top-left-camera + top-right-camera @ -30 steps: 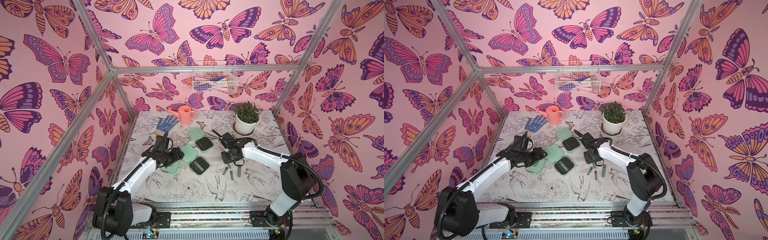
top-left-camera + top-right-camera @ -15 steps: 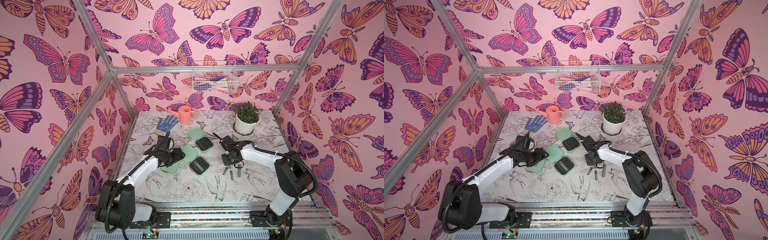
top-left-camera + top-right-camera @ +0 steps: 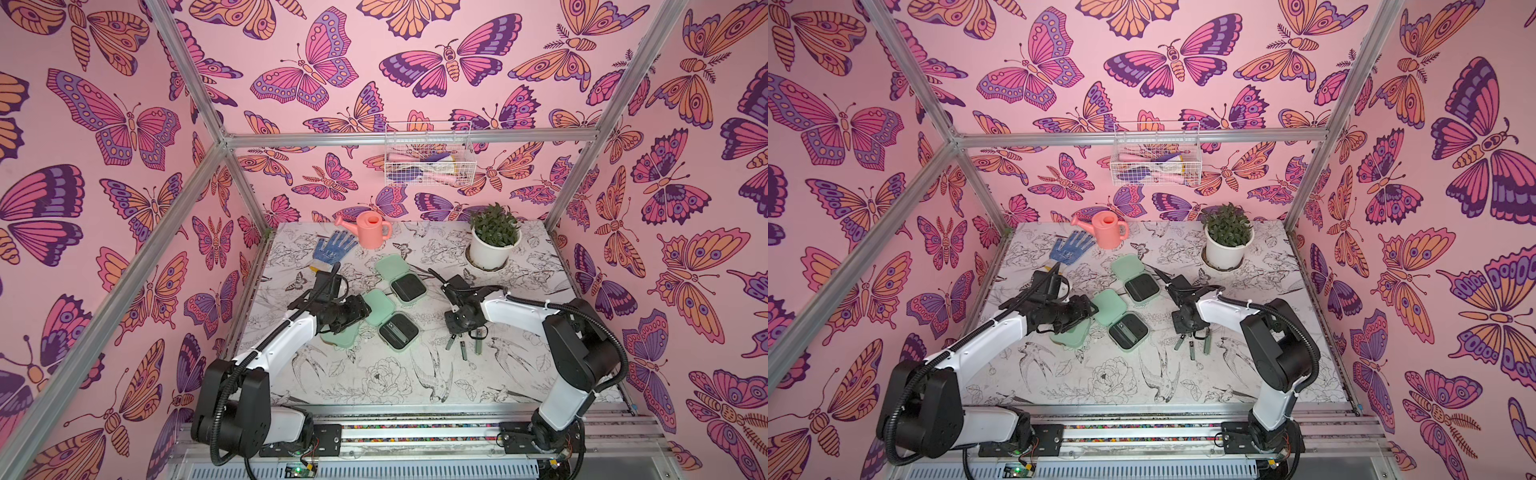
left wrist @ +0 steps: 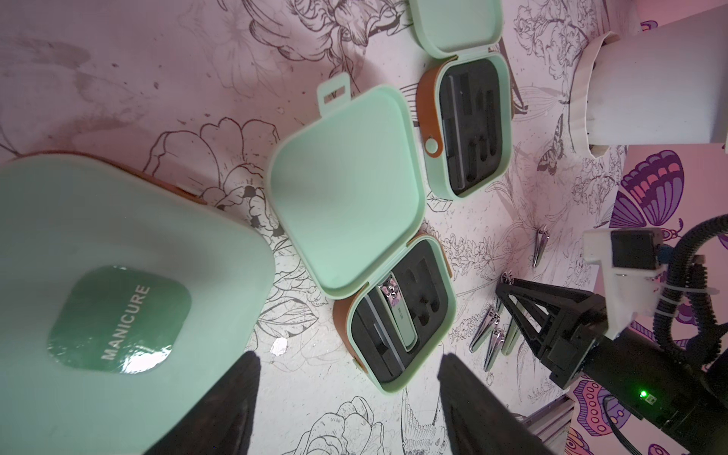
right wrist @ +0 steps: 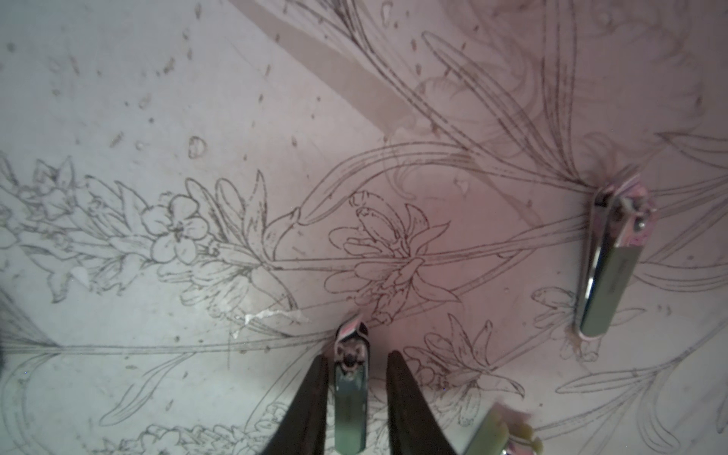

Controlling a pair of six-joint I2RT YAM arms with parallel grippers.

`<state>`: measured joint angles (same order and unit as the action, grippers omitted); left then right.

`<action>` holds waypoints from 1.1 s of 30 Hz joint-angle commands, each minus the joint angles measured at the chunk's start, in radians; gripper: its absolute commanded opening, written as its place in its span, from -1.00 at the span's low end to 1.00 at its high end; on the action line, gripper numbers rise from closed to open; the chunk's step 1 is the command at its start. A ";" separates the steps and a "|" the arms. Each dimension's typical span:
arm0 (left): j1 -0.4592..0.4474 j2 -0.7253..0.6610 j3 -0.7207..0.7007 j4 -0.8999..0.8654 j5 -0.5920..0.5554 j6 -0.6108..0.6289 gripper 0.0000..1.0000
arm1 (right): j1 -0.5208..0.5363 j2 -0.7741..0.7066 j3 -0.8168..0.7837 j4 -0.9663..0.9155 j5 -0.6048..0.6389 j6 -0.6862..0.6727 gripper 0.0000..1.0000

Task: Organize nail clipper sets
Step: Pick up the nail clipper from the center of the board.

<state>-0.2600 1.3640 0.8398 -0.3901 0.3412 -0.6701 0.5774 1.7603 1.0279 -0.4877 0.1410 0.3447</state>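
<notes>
Right tool [image 5: 356, 354] straddles a clipper [image 5: 350, 398] lying on the surface [image 3: 374, 386] towards the right edge. Its jaws stand narrowly apart, with a slim gap each side. A second clipper [image 5: 610, 268] lies near. Left tool [image 4: 348, 358], jaws wide apart and empty, hangs over the shut case [image 4: 118, 236] towards the left edge. Front open case [image 3: 398, 331] holds a large clipper [image 4: 398, 311]; rear open case [image 3: 408, 287] sits nearer the back edge.

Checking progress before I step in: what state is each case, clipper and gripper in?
Labelled case: closed.
Near case: open, with a seated clipper in its tray.
Far case: open.
Left gripper: open, empty.
Right gripper: open, astride a loose clipper on the table.
Other clippers: lying on the table.
</notes>
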 commanded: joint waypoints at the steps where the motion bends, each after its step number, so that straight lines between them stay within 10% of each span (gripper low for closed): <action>1: 0.007 0.013 -0.007 0.003 0.013 0.003 0.47 | -0.004 0.009 -0.041 -0.009 -0.024 0.024 -0.46; 33: 0.006 0.003 -0.021 0.010 0.019 -0.009 0.46 | -0.005 -0.060 -0.033 -0.044 -0.034 -0.015 -0.86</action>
<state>-0.2600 1.3659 0.8394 -0.3893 0.3489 -0.6746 0.5774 1.7157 0.9756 -0.4725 0.1169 0.3569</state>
